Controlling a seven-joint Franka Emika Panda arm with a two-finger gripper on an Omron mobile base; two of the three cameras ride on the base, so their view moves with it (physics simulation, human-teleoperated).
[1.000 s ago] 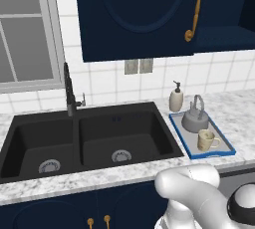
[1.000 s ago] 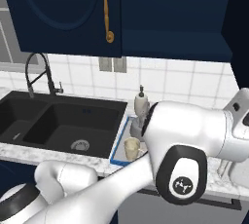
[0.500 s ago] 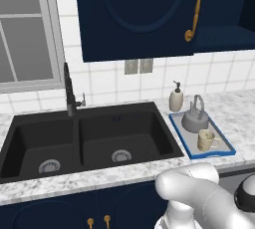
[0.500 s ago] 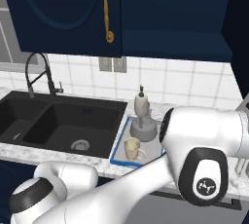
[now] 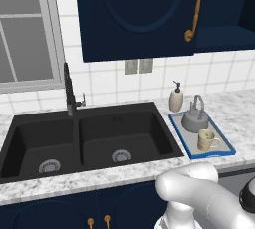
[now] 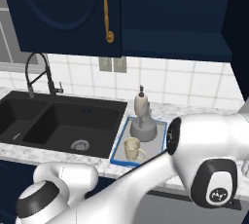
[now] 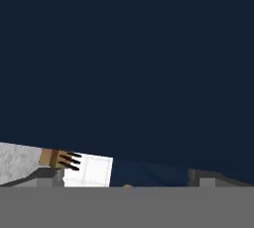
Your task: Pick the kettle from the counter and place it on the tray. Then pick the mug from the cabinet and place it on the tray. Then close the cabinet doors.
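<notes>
Grey kettle and cream mug stand side by side on my blue-rimmed tray. My arm bends right; hand's grip I cannot tell.

The tray lies on the surface right of the sink. On it the kettle stands behind the mug (both near its left half). A soap bottle stands just behind the tray, under the cabinet.
</notes>
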